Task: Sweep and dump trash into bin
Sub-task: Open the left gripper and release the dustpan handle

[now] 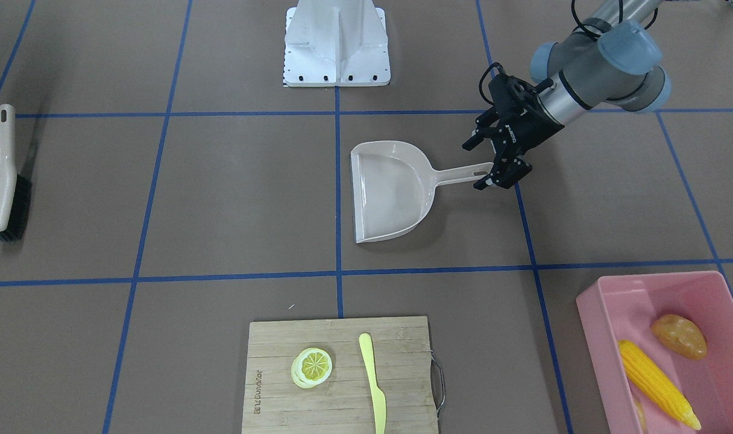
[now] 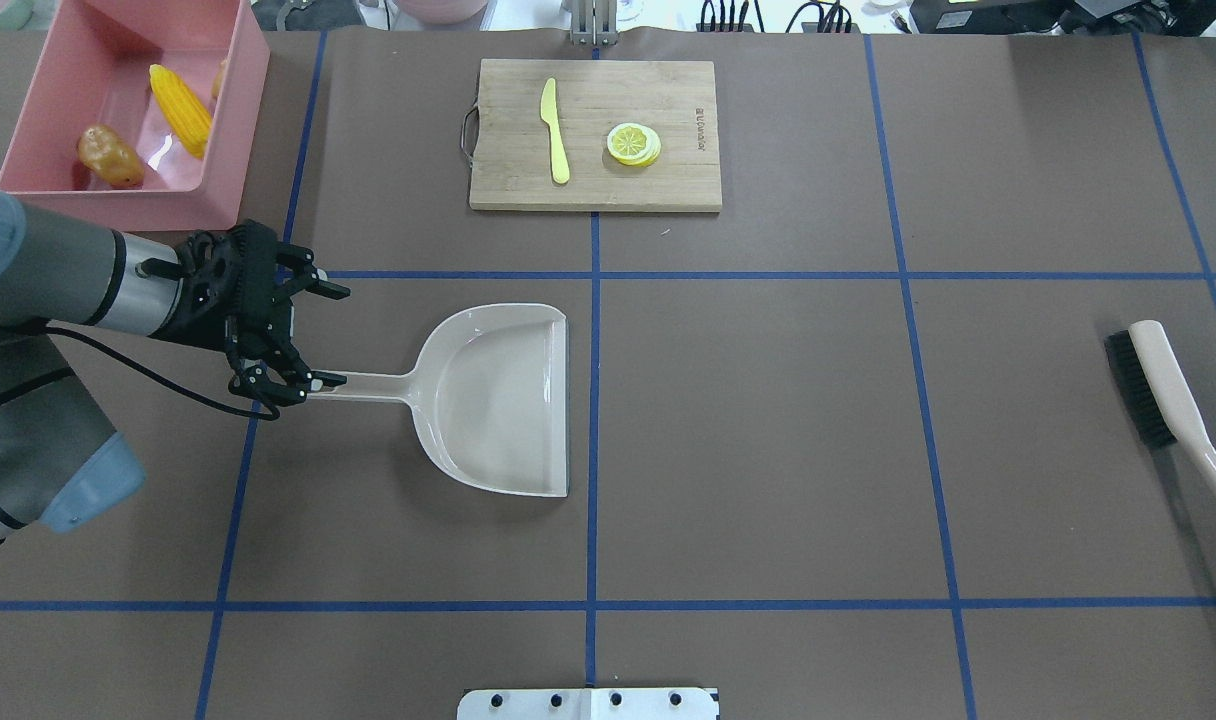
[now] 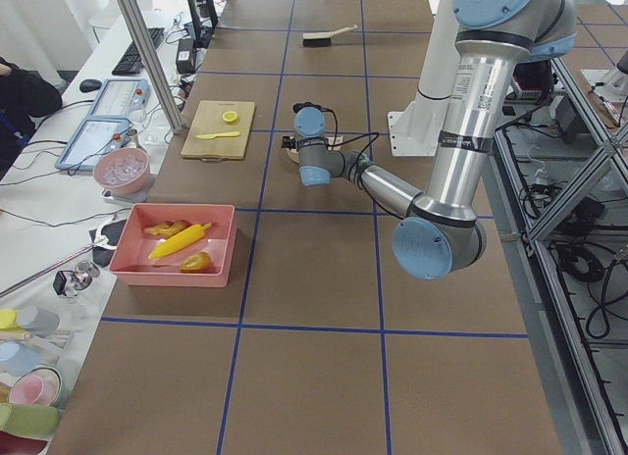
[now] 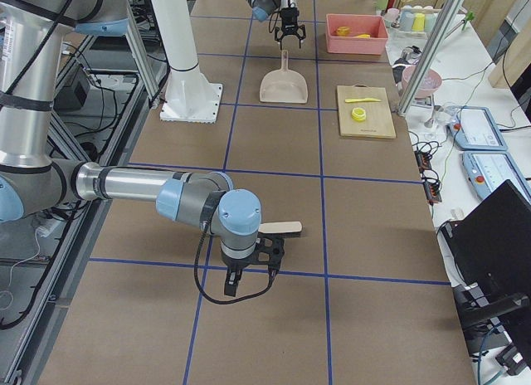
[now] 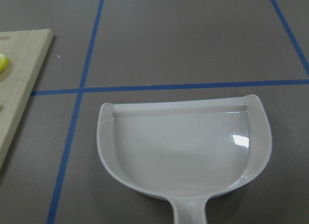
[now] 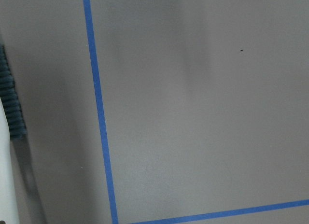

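Note:
The pink bin (image 2: 253, 120) stands at the far left and holds the yellow corn cob (image 2: 180, 108), the orange-brown potato-like lump (image 2: 111, 157) and the tan ginger root (image 3: 167, 228). The beige dustpan (image 2: 498, 400) lies empty on the table, its handle pointing at my left gripper (image 2: 338, 336). That gripper is open, with its near fingertip at the handle's end. My right gripper (image 4: 253, 273) shows only in the exterior right view, high over the table beside the brush (image 4: 278, 228). It is open.
The brush (image 2: 1168, 400) lies at the table's right side. A wooden cutting board (image 2: 688, 190) at the far middle carries a lemon slice (image 2: 633, 143) and a pale yellow knife (image 2: 555, 130). The robot's white base plate (image 2: 588, 703) sits at the near edge.

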{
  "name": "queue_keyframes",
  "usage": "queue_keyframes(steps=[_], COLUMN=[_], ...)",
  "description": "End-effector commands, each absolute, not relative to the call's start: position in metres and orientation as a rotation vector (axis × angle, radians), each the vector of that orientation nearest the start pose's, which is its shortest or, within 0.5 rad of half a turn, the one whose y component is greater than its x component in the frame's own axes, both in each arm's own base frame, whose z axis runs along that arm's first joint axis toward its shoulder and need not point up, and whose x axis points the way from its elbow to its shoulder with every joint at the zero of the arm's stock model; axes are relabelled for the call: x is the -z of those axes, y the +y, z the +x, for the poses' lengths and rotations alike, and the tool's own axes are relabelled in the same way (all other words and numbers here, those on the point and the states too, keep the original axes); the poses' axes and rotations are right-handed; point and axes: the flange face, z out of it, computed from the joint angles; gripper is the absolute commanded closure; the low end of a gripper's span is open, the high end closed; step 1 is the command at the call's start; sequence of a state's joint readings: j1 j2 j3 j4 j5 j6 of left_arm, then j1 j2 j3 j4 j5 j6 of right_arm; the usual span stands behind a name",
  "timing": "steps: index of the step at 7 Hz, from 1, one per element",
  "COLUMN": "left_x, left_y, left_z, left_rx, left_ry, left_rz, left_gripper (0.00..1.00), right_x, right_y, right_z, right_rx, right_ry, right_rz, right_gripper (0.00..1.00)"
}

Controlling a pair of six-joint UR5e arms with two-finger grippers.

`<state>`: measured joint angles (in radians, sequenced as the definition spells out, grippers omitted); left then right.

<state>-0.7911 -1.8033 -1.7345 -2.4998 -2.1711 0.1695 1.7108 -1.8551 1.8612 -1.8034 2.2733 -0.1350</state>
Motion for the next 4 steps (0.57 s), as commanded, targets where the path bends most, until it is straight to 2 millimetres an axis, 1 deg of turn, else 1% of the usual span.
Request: queue_keyframes(steps=[1, 2, 3, 4], left_x=[-0.334, -0.325, -0.326, -0.329], left_y=[-0.497, -0.508, -0.519, -0.527], left_z=[0.313, 0.295, 0.272, 0.261], left_rx=[-0.969, -0.904, -0.859, -0.831], left_ry=[0.777, 0.697, 0.646, 0.627], left_rz=[1.162, 1.150, 1.085, 1.012], left_gripper=[0.02, 0.02, 0.02, 0.02], right_x=[-0.665, -0.664, -0.665, -0.664], right_y=[-0.338, -0.335, -0.334, -0.335], right_z=[0.125, 0.131, 0.131, 0.132], right_rx=[-0.104, -0.122, -0.123, -0.125], right_ry=[-0.724, -0.725, -0.724, -0.725], right_rz=[-0.112, -0.105, -0.107, -0.103], right_gripper=[0.00, 0.00, 0.00, 0.00])
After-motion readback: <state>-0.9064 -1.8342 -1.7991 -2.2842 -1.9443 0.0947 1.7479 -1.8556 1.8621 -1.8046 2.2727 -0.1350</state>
